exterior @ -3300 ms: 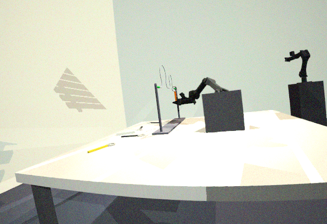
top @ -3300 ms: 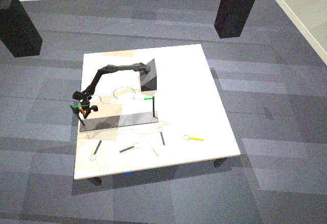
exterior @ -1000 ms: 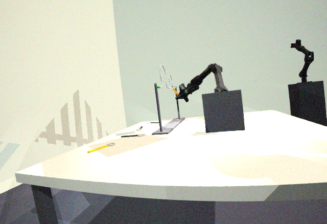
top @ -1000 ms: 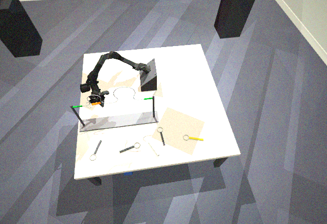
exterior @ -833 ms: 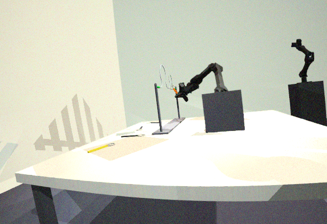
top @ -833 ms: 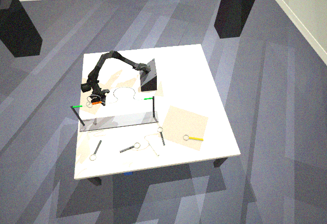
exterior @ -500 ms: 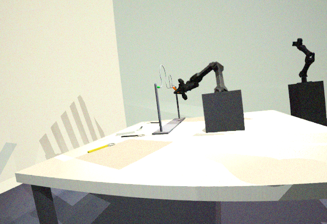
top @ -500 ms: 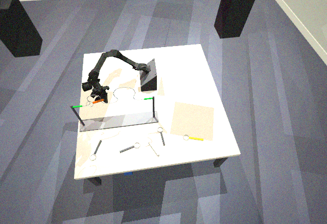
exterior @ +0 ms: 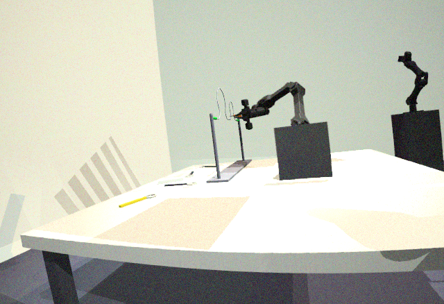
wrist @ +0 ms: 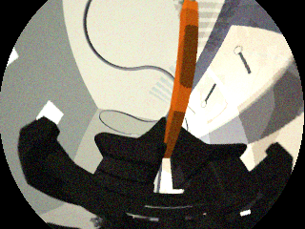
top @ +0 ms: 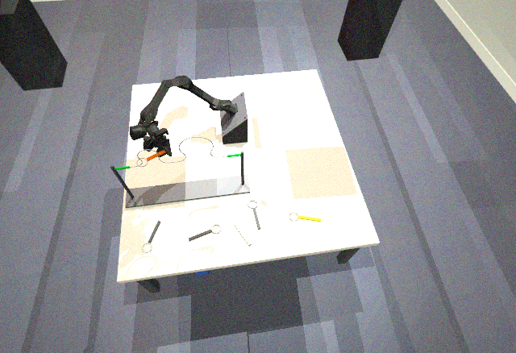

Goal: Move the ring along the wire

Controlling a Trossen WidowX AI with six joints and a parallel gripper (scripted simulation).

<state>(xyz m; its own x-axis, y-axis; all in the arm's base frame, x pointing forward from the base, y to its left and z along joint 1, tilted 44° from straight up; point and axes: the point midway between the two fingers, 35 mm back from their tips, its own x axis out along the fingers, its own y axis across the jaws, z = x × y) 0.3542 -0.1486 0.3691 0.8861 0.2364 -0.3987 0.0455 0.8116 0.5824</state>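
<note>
My gripper (top: 165,151) (exterior: 241,115) (wrist: 166,120) is shut on the orange handle (top: 156,155) (exterior: 236,116) (wrist: 185,67). The ring (top: 137,162) at its far end is around the thin grey wire, a little inward from the left green part (top: 122,168) in the top view. Whether the ring touches the wire is too small to tell. The wire (top: 195,137) (wrist: 129,70) curves on in several bends to the right green part (top: 234,155) (exterior: 215,118). The left post (top: 122,182) and right post (top: 242,170) (exterior: 214,146) hold its ends. The ring is out of the wrist view.
The robot's base block (top: 235,134) (exterior: 302,151) stands behind the wire. A yellow-handled ring (top: 309,218) (exterior: 132,201) and several dark-handled rings, one of them here (top: 200,234), lie on the table in front of the posts. Wire bends run close beside my gripper.
</note>
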